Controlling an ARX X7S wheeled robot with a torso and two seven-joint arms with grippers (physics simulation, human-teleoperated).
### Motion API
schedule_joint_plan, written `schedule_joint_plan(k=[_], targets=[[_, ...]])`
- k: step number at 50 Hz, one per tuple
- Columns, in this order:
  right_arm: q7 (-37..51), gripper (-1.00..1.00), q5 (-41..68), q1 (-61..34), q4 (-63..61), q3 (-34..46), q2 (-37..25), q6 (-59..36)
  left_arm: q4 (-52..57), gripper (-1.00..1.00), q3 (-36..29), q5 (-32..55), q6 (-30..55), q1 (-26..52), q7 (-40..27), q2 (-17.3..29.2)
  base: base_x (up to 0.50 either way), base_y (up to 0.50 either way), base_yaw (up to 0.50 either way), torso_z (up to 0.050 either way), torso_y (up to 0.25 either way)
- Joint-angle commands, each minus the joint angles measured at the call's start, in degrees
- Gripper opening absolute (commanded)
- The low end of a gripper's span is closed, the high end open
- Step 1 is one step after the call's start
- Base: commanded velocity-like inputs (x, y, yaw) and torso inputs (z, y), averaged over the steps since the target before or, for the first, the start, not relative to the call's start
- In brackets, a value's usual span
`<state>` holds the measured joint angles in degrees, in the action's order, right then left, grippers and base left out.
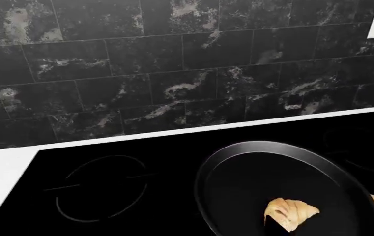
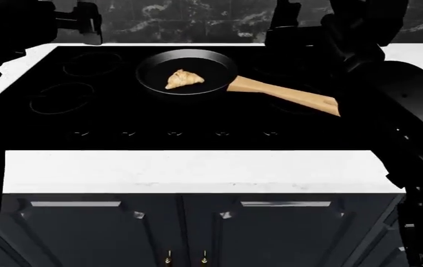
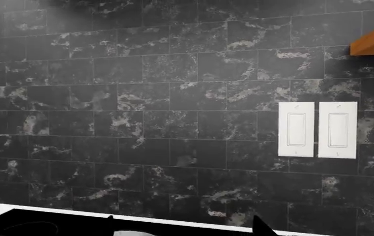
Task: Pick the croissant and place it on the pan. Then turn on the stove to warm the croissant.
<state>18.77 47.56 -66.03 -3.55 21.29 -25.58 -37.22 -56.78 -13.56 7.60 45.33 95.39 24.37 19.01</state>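
The croissant (image 2: pixel 183 79) lies inside the black pan (image 2: pixel 148 72), near its middle, on the glossy stove (image 2: pixel 122 119). The pan's wooden handle (image 2: pixel 285 94) points right and toward me. In the left wrist view the croissant (image 1: pixel 295 214) rests low in the pan (image 1: pixel 239 177), and one dark fingertip (image 1: pixel 273 225) cuts across its lower edge. My left gripper (image 2: pixel 85 25) hovers above the stove's far left corner, open and empty. Right of the pan, my right gripper (image 3: pixel 185 223) faces the wall with its tips wide apart, open and holding nothing.
A row of small control marks (image 2: pixel 174 133) runs along the stove's front edge. White countertop (image 2: pixel 196 172) borders the stove, with dark cabinet doors (image 2: pixel 196 233) below. A black marble tile wall (image 3: pixel 173 98) carries two white switches (image 3: pixel 316 129).
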Motion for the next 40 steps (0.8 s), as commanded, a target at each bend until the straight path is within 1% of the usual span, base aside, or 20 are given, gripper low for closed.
schedule_joint_plan(k=[1,17,24,27,37,40], targets=[[-0.2,1.0,-0.6,0.1,-0.1,0.6,-0.1,0.6,-1.4,1.0,0.1,-0.1,-0.8,-0.2,-0.1,0.3,0.0,0.5,0.0,0.0,0.0],[0.0,1.0,-0.4,0.2,-0.4,0.8,-0.2,0.3,-0.7,1.0,-0.1,0.1,-0.2,-0.6,0.2,0.2,0.0,0.5,0.0,0.0,0.0],[1.0,1.0,0.1,-0.3,0.4,0.4,-0.1,-0.7,1.0,1.0,0.0,0.4,0.9,-1.2,0.2,0.3,0.0,0.0,0.0,0.0,0.0],[0.8,1.0,-0.1,-0.6,0.8,0.9,-0.1,-1.0,-0.5,1.0,-0.2,0.3,-0.1,-0.8,0.4,-0.1,0.03,0.0,0.0,0.0,0.0],[0.6,1.0,-0.4,-0.1,0.5,0.7,0.0,0.2,1.0,1.0,-0.2,0.4,0.9,-1.4,0.3,0.3,0.28,0.01,0.0,0.0,0.0],[1.1,1.0,0.1,0.1,0.7,-0.1,0.1,0.5,1.7,1.0,-0.1,0.5,1.3,-1.7,0.3,0.4,0.0,0.0,0.0,0.0,0.0]])
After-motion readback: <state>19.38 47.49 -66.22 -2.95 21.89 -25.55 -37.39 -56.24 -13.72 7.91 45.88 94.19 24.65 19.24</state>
